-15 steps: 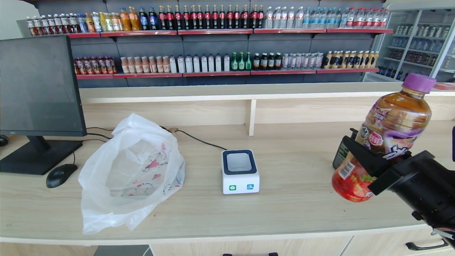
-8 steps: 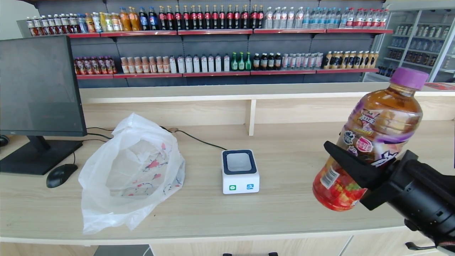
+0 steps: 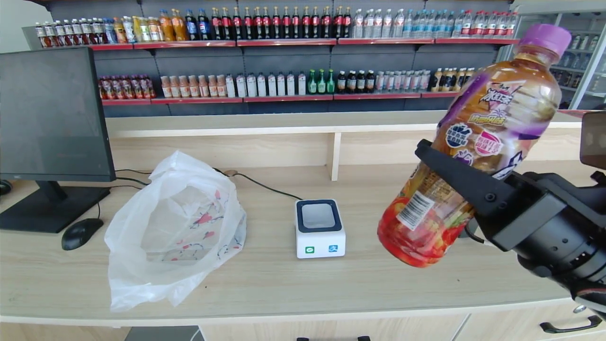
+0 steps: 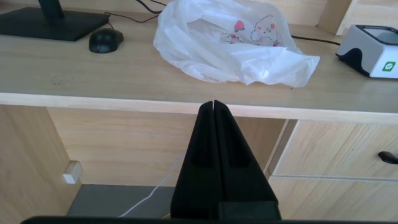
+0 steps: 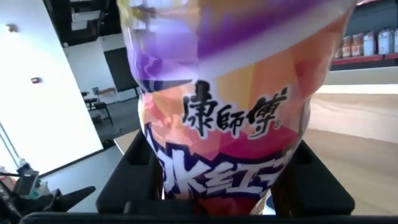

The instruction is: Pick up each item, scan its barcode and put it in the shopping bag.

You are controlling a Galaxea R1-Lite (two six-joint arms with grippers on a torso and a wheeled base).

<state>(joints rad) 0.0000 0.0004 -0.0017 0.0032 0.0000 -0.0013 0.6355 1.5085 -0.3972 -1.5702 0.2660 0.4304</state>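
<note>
Bottle (image 3: 497, 104) is in the air, tilted, above the counter (image 3: 378, 279), right of the scanner (image 3: 319, 227) and well apart from it. Right gripper (image 3: 454, 177) pinches its middle. Risks: the barcode may miss the scanner window, and the slick bottle could slip. The far finger is hidden behind the bottle. Left gripper (image 4: 213, 115) is pressed together. Shopping bag (image 3: 175, 227) contents are unclear.

Light wood worktop (image 3: 378, 284) with a raised back ledge (image 3: 236, 124); drawers (image 3: 521, 324) below its front edge. Behind, dark wall panelling (image 3: 199, 59) carries two rows of red-edged shelves (image 3: 284, 42), fully stocked with bottles (image 3: 284, 23). Glass-door fridge (image 3: 584, 52) at right rear. White wall (image 3: 12, 19) at left rear. Lighting bright, even.
</note>
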